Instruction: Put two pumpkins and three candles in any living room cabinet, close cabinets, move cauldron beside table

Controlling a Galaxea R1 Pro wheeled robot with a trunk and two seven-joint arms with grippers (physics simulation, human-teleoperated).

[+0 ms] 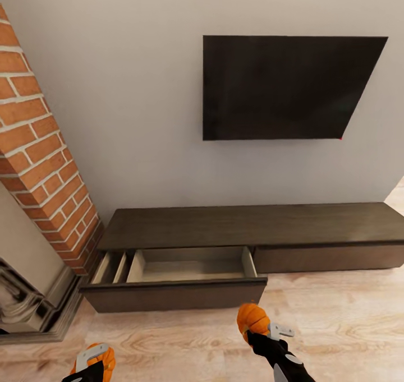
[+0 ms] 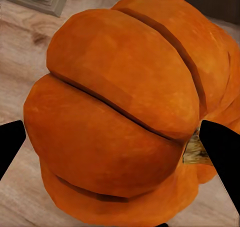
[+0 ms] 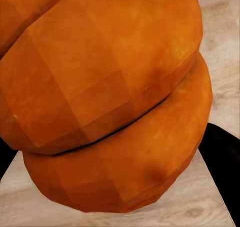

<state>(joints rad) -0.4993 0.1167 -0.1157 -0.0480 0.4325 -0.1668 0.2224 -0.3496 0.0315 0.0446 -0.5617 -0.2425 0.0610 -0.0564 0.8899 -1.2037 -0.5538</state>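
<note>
The long dark-brown cabinet (image 1: 247, 225) stands against the wall, its left drawer (image 1: 185, 267) pulled out with a bare pale inside. My left gripper (image 1: 92, 365) is shut on one orange pumpkin (image 1: 104, 359) at the bottom left, over the floor. The same pumpkin (image 2: 125, 112) sits close between the black fingertips (image 2: 220, 147) in the left wrist view. My right gripper (image 1: 255, 328) is shut on the other pumpkin (image 1: 252, 317), just in front of the open drawer's right end. That pumpkin (image 3: 105, 97) looms large in the right wrist view. Candles, cauldron and table are out of view.
A brick column (image 1: 42, 163) and a fireplace surround (image 1: 28, 303) stand at the left, close to the drawer's end. A dark TV (image 1: 286, 87) hangs on the wall above the cabinet. Pale wood floor (image 1: 336, 326) lies open to the right.
</note>
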